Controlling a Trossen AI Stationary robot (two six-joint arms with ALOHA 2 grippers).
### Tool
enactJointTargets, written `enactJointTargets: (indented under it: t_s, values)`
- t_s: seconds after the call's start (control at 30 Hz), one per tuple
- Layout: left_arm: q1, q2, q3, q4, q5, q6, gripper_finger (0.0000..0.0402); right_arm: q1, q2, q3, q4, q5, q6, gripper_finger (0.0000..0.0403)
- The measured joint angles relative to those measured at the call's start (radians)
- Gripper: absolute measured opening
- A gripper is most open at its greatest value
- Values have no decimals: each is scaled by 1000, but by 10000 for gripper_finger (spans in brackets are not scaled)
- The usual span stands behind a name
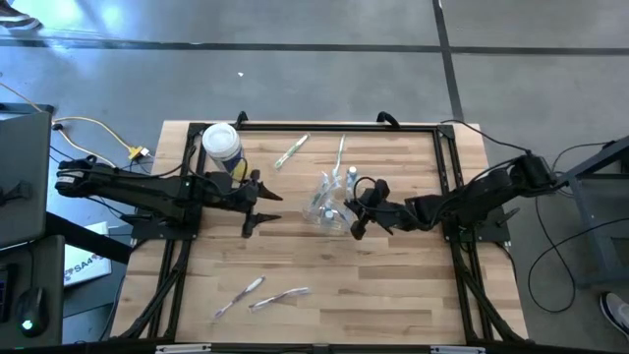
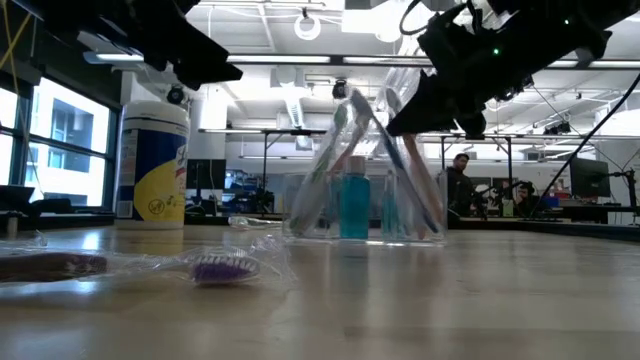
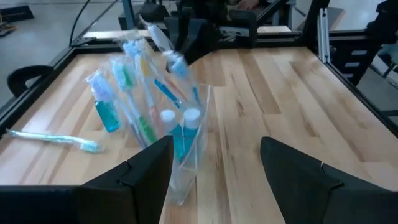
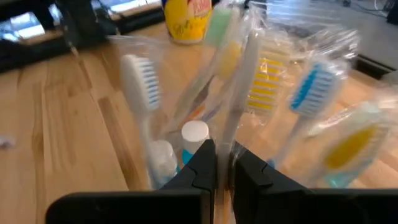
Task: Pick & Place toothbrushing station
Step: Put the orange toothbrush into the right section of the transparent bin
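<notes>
The toothbrushing station is a clear plastic holder near the table's middle. It carries several wrapped toothbrushes and small blue bottles, and it shows in the low view and the left wrist view. My right gripper is at the station's right side, shut on a wrapped toothbrush. My left gripper is open and empty to the station's left, its fingers pointing toward the station. My right gripper pinches one of the station's wrapped toothbrushes between its two shut fingers. The toothbrush is on the side toward the table's right. The fingers come from the right, slanting down. The station's base looks level with the table in the low view; I cannot tell whether it rests there.
A white tub with a yellow label stands at the far left. Loose wrapped toothbrushes lie at the far side and near the front edge. A black frame borders the table.
</notes>
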Motion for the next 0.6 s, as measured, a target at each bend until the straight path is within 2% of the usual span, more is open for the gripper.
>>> enactJointTargets:
  t_s: [0.3, 0.6]
  values:
    - [0, 16, 0, 2, 3, -22, 239, -17, -18, 0, -131, -88, -55, 15]
    - [0, 40, 2, 27, 7, -21, 239, -17, -18, 0, -114, -165, -150, 15]
